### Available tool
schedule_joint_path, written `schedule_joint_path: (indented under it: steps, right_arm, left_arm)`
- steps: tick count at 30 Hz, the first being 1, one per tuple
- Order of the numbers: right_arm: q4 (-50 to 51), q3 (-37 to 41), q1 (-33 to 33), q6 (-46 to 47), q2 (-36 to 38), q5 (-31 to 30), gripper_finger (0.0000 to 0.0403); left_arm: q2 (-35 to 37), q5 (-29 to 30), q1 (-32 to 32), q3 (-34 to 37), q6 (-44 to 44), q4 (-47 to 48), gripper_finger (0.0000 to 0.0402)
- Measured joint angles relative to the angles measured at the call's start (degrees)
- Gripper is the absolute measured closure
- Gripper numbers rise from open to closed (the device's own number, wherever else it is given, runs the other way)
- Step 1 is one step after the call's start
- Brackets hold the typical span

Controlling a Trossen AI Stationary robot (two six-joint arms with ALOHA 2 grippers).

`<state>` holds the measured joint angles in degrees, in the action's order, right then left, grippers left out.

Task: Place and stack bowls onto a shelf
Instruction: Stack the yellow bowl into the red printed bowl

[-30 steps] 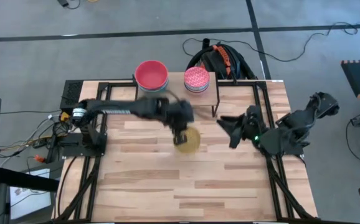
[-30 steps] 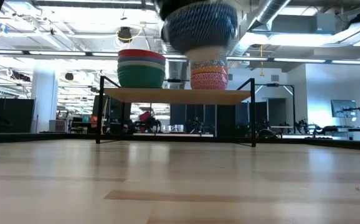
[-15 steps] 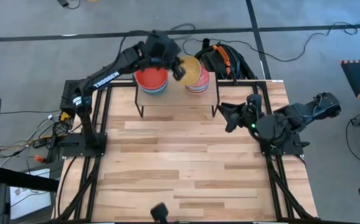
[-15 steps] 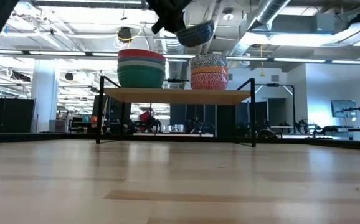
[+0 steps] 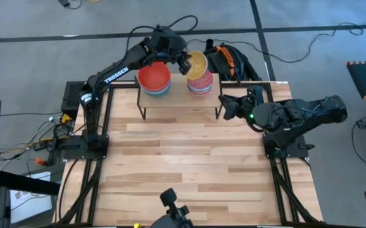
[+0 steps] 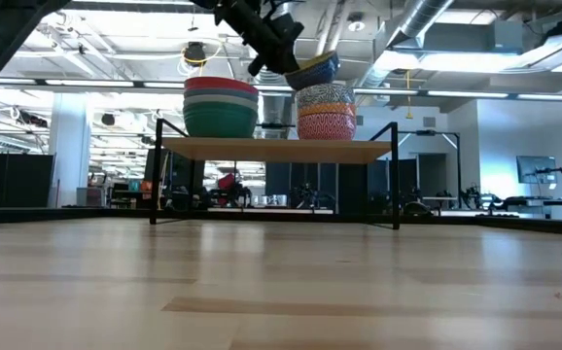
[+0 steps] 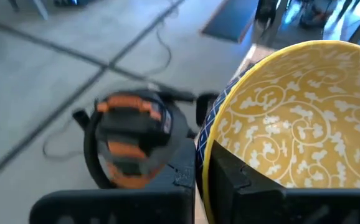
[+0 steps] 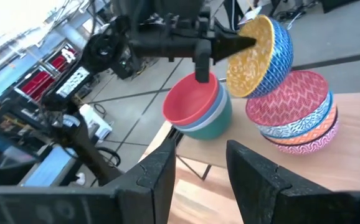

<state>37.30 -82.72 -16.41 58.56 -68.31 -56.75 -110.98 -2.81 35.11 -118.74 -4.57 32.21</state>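
Premises: a large open robotics lab or workshop hall. Evidence: exposed ceiling ducts [image 6: 427,19], strip lighting, grey concrete floor [image 5: 44,57] with trailing cables, and apparently further workstations [image 6: 544,185] beyond the wooden bench [image 5: 189,164].

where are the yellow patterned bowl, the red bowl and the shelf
yellow-patterned bowl [image 8: 250,57], right wrist view, on its yellow inside
red bowl [image 5: 153,76], high view, on its inner floor
shelf [image 6: 271,150], low view, on the front edge of its wooden top

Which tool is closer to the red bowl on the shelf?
Left. The left tool holds a yellow bowl just beside the red bowl; the right tool waits off the shelf's corner.
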Motion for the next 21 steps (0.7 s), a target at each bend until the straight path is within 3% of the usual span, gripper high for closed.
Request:
schedule_joint_path:
  steps: [10, 21]
  right_arm:
    - [0.4, 0.0, 3.1, 0.7, 0.0, 2.7, 0.0235]
    - [0.8, 0.0, 3.5, 1.3, 0.0, 3.1, 0.0235]
  left_arm:
    - [-0.9, -5.5, -0.6, -0.1, -6.9, -2.3, 0.0393]
    - [-1.7, -5.9, -0.9, 0.0, -8.8, -1.0, 0.0391]
